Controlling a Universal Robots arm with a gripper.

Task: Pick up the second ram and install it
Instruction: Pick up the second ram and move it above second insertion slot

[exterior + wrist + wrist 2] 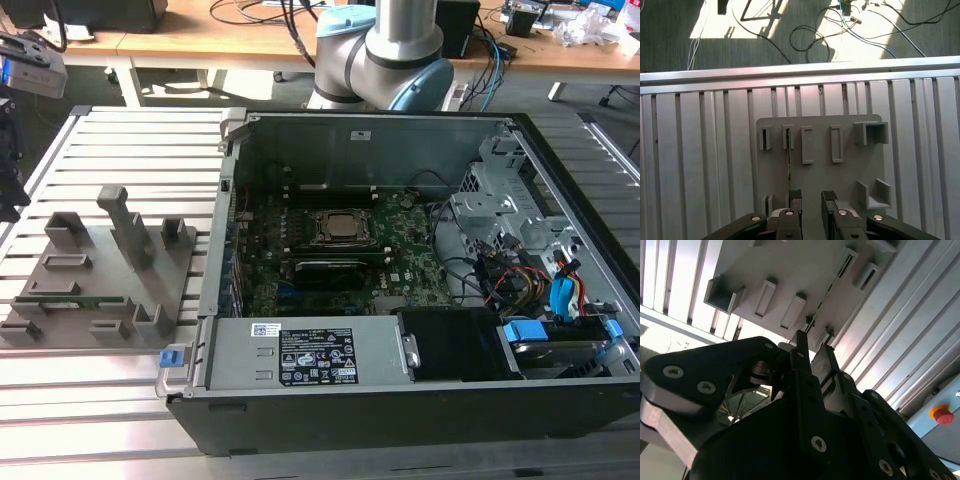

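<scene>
Spread empty, our pincer (812, 199) hovers near the second ram (789, 162): light, brittle, we judge, best pinched mid-length.

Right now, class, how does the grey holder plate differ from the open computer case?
The holder plate is pale grey and low; the computer case is dark and deep-walled. The plate carries the second ram; the case houses a motherboard. Both rest on the slatted table.

And there's the holder plate (110, 270) on the counter (100, 420), at the exterior view's left of the computer case (350, 425), second ram (75, 300) slotted in it.
</scene>
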